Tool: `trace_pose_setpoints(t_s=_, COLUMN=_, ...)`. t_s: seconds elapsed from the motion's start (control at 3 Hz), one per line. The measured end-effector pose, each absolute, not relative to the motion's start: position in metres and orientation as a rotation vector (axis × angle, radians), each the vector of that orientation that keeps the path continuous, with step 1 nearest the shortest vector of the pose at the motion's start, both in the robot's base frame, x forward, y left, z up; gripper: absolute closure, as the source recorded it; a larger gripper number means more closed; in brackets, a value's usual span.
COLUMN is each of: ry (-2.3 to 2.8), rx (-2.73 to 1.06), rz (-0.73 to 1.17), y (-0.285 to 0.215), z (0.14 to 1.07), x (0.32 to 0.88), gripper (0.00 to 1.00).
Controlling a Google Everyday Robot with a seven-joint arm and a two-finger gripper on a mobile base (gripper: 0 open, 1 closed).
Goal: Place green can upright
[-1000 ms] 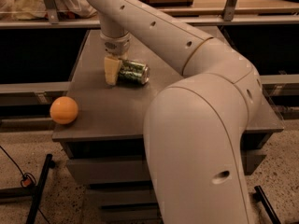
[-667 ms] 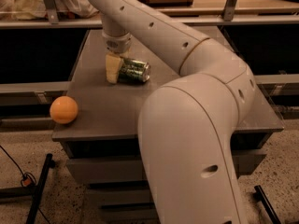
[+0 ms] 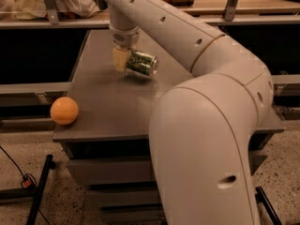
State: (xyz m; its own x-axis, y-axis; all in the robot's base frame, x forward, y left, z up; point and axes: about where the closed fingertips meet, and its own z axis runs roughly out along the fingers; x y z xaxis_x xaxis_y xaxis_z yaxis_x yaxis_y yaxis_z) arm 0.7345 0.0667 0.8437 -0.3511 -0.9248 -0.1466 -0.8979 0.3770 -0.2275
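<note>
While the arm (image 3: 201, 46) is reaching in from the near right corner of the tabletop (image 3: 117, 111), the following items are showing.

Item 1, pincer (image 3: 125, 62): hanging over the far left part of the tabletop, closer to the far edge than the near edge. It is pinching the green can (image 3: 143, 63) by its left end. One pale finger (image 3: 119, 60) is pressing against that end; the other is hiding behind the can.

Item 2, green can: lying on its side in the grip, its long axis running roughly left to right and tipping slightly. A moment ago it was resting lower, on the tabletop; it is now sitting higher and casting a shadow below itself, so it is probably hanging just clear of the surface.

Item 3, orange ball (image 3: 64, 110): sitting at the near left corner, well apart from the can and keeping the same spot as before.

Status: the lift appears to be under way, meaning the grasp is holding. The can is not yet standing, so turning it onto one silver end and setting it down is still outstanding.
</note>
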Motion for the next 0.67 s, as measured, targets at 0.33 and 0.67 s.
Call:
trace_pose_setpoints(t_s=0.33, ry=2.398, rx=-1.568, rz=-0.226, y=0.055, z=0.867, x=0.733, gripper=1.00)
trace_pose_setpoints(t_s=0.67, ry=2.401, rx=-1.521, rz=-0.261, y=0.042, z=0.888, x=0.728, gripper=1.00)
